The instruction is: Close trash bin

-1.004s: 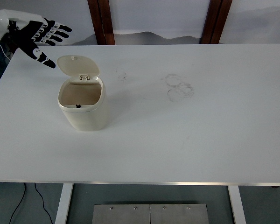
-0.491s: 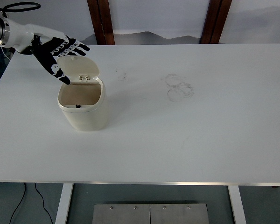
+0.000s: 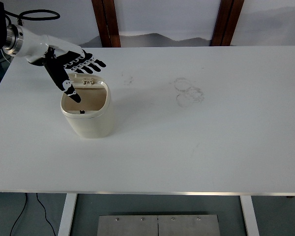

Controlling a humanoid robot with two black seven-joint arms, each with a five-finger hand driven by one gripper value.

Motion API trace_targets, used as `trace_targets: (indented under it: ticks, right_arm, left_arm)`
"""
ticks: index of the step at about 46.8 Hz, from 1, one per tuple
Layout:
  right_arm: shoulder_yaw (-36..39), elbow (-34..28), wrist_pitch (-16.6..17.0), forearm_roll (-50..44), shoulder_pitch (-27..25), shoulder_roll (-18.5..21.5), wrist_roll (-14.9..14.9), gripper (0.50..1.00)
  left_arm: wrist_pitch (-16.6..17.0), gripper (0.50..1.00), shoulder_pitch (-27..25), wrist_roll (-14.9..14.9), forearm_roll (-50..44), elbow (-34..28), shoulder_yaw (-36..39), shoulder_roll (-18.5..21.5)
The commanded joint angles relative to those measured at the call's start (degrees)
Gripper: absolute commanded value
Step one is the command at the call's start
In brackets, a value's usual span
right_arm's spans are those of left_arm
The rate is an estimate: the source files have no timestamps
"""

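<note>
A small cream trash bin (image 3: pixel 88 118) stands on the left part of the white table (image 3: pixel 187 147). Its hinged lid (image 3: pixel 90 78) is at the far rim, tipped forward and partly hidden under my hand; the bin's mouth is open and the brown inside shows. My left hand (image 3: pixel 73 69) reaches in from the upper left with fingers spread flat, lying over the lid, the thumb pointing down over the bin's opening. It holds nothing. My right arm is out of view.
Faint grey ring marks (image 3: pixel 189 92) lie on the table right of centre. Two dark wooden posts (image 3: pixel 107 22) stand behind the far edge. A black cable (image 3: pixel 34 14) loops above my left wrist.
My left hand has moved right and down from the table's far-left corner to over the bin's lid. The lid has tipped forward from upright toward the opening.
</note>
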Motion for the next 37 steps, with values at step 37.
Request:
trace_targets:
  ticks: [37]
  right_arm:
    - [0.0, 0.0, 0.0, 0.0, 0.0, 0.0, 0.0, 0.995]
  left_arm:
    - [0.0, 1.0, 0.1, 2.2, 0.1, -3.7, 6.3, 0.4]
